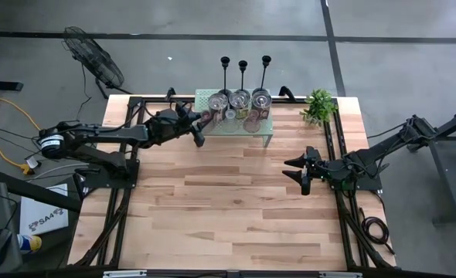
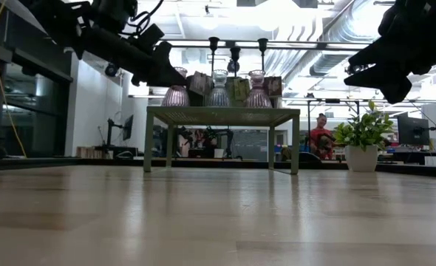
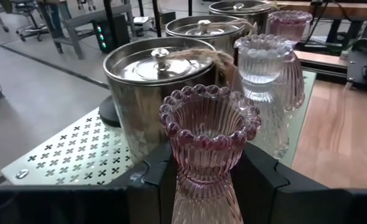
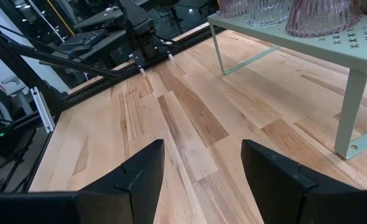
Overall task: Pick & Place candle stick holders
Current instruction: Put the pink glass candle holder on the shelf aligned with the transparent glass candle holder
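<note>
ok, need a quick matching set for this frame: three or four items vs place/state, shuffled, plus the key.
Items:
1. left end effector
2. right end effector
3. plant
4. black candlesticks

Place/state:
A. standing on the green shelf
B. open, holding nothing, above bare table
C. at the table's far right corner
D. closed around a pink glass cup at the shelf

Pairs: 1-D, 2-B, 3-C, 4-A

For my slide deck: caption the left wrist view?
Left pincer closed around a pink glass cup on the green shelf, beside silvery jars.
</note>
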Controlling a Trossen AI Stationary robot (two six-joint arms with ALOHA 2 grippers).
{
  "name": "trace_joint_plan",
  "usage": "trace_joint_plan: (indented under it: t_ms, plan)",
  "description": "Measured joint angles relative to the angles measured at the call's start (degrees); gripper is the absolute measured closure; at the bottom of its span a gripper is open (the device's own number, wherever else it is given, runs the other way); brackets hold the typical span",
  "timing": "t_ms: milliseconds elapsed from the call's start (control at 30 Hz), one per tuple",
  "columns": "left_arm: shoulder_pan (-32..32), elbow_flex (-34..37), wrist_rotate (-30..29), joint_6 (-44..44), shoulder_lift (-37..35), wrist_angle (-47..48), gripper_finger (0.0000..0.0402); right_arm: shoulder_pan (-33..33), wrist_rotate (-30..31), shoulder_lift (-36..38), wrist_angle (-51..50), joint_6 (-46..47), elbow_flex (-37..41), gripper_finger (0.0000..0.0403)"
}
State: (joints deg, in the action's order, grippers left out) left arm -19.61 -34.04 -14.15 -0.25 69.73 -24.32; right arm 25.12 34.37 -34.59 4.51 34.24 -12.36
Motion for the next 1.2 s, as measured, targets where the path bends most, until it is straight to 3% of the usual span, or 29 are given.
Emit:
trace_joint_plan:
  t_ms: [667,900,1200]
  plan:
    - [0.02,0.0,0.0,-0.02,-0.02,0.43,0.0283,0.0,0.0,0.0,0.0,0.0,0.0,0.0197]
    - [0.02,0.0,-0.09,0.0,-0.02,0.49,0.0253,0.0,0.0,0.0,0.0,0.0,0.0,0.0197]
    - [0.14,0.0,-0.92,0.0,-0.02,0.51,0.0246,0.0,0.0,0.0,0.0,0.01,0.0,0.0197]
